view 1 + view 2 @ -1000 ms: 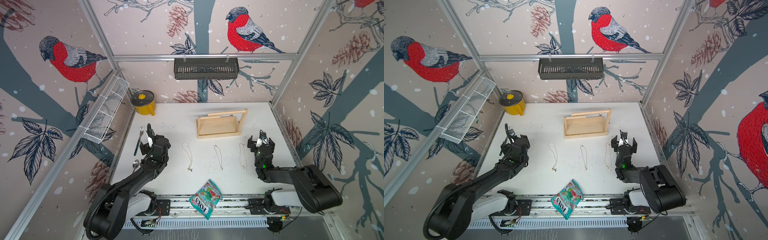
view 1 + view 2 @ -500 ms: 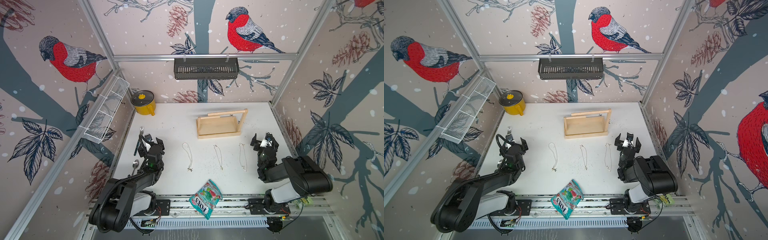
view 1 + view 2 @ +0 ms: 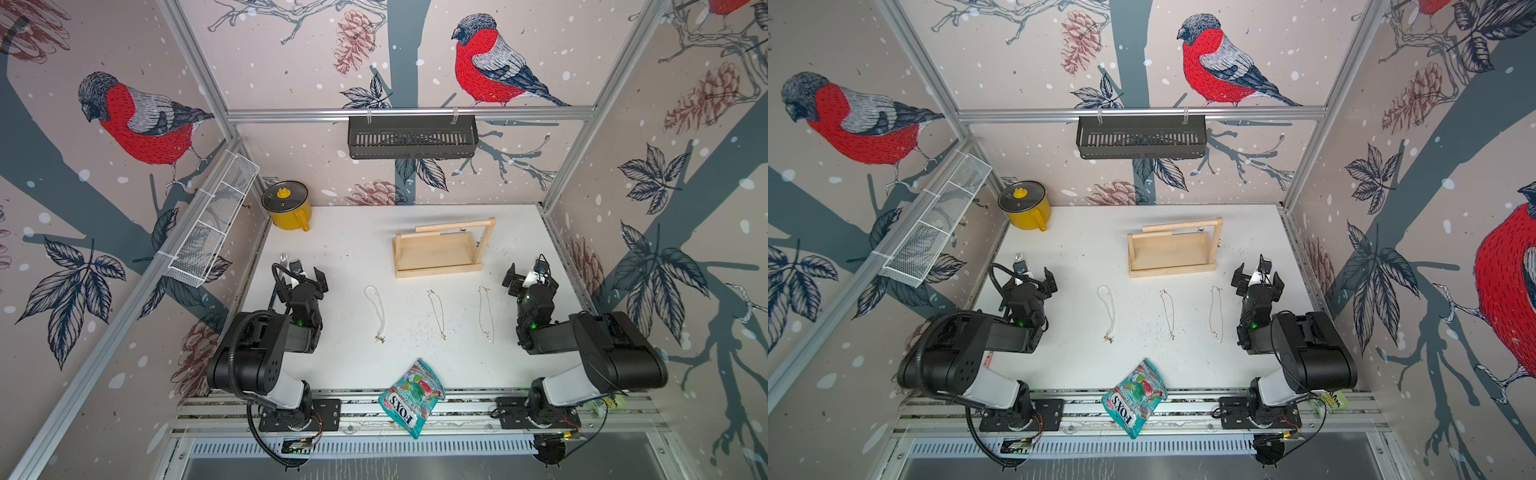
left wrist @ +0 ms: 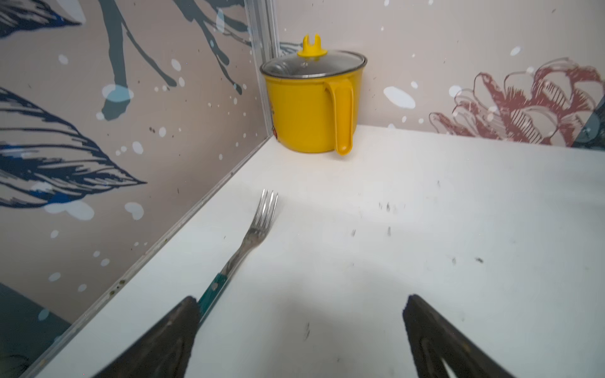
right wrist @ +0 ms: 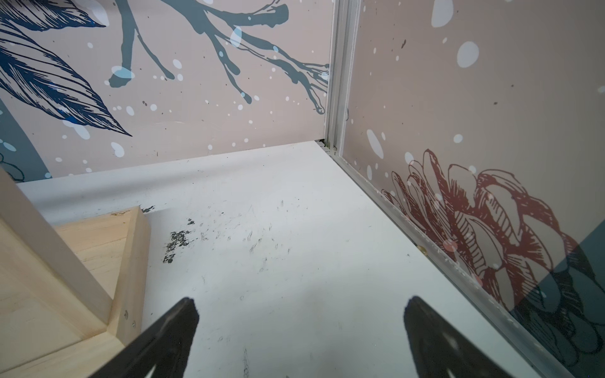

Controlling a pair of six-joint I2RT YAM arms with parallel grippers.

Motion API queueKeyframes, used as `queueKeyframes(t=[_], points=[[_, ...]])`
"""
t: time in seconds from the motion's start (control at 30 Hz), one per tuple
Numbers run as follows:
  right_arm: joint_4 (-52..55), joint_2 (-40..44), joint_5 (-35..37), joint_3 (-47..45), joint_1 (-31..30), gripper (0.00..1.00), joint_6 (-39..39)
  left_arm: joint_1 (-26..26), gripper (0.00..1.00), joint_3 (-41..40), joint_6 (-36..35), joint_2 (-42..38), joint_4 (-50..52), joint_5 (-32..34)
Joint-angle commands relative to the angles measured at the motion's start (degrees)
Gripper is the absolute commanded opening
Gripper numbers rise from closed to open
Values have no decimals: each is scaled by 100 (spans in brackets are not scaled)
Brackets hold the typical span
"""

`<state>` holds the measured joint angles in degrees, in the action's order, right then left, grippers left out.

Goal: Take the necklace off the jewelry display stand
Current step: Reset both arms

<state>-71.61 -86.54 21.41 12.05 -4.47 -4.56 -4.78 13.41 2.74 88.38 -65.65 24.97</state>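
i'm folding both arms back; my left tool (image 3: 308, 272), right tool (image 3: 527, 274) staying spread, empty. stand (image 3: 436, 253) bar bare, necklaces (image 3: 376, 307) lying on worktop (image 3: 353, 249): task looking done.

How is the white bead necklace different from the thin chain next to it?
The bead necklace is white and chunky; the middle chain is thin and looks gold. The bead necklace is at the row's end; the middle chain is in its middle. Both lie stretched flat on the table, off the wooden stand.
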Motion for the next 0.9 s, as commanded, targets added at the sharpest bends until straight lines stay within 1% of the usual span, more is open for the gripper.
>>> queueKeyframes(t=[0.0, 0.07, 0.87], points=[[7, 16, -34, 25, 7, 100, -72, 29, 98, 61, 18, -88, -454, -269], [21, 23, -38, 29, 8, 100, -72, 29, 98, 230, 199, -244, 118, -254], [53, 16, -76, 52, 25, 100, -72, 34, 98, 232, 209, -242, 94, -247]])
